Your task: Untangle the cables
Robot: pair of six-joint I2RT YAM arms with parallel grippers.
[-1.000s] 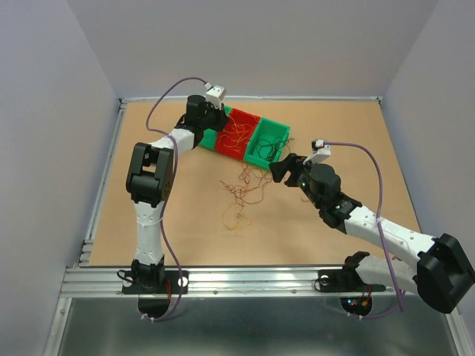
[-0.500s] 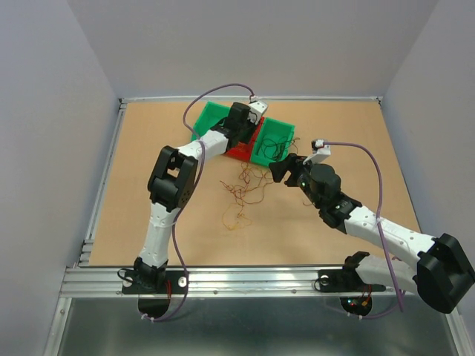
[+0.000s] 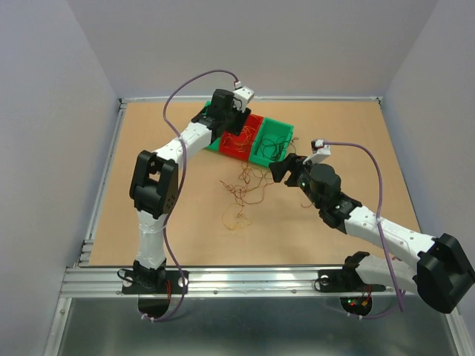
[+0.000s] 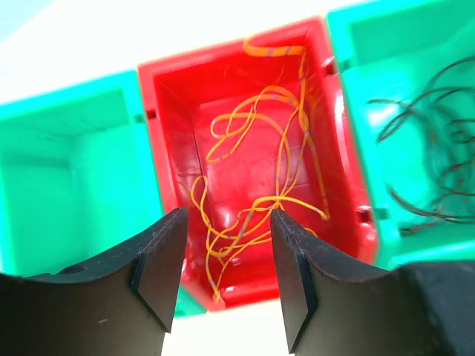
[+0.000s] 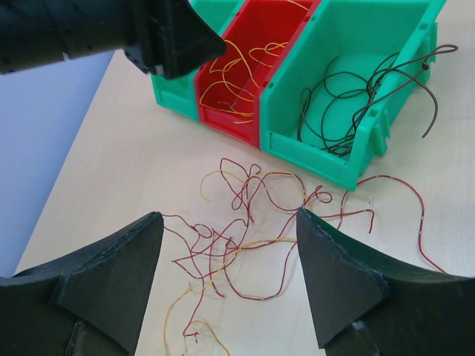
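Note:
The cables lie as a loose clump (image 3: 243,189) of dark red and orange-yellow strands on the table in front of the bins. My right gripper (image 5: 228,222) hangs open well above the table, holding nothing; in the top view the right gripper (image 3: 279,170) is at the clump's right. More orange-yellow strands (image 4: 260,170) lie in the red bin (image 3: 239,141). Black strands (image 5: 349,96) fill the green bin (image 3: 276,133) to its right. My left gripper (image 4: 226,222) is open and empty above the red bin's near rim.
An empty green bin (image 4: 67,170) sits left of the red one, partly under the left arm (image 3: 189,137). One dark red strand (image 5: 393,193) curls in front of the right green bin. Grey walls close the table on three sides.
My left gripper has gone from shut to open. It swung right from the far left bin, then came back a little to hang over the red bin. The right arm has stayed still.

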